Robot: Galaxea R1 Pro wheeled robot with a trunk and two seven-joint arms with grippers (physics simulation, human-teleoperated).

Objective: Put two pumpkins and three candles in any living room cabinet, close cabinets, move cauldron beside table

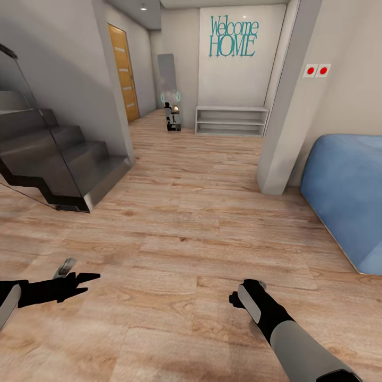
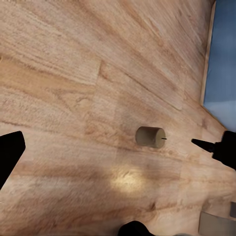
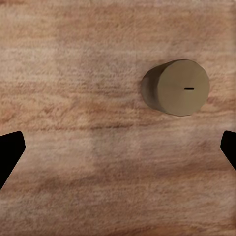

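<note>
One candle [image 3: 178, 87], upright on the wood floor [image 1: 180, 223]; we see both grippers, left [image 1: 87, 278] and right [image 1: 240, 298], spread wide, jaws holding nothing.

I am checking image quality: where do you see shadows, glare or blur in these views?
Left wrist view: a bright glare spot on the floor near the candle, with soft shadow bands beside it. Right wrist view: floor grain looks blurred; the candle is sharper. Head view: even light, and the wall lettering reads clearly.
</note>
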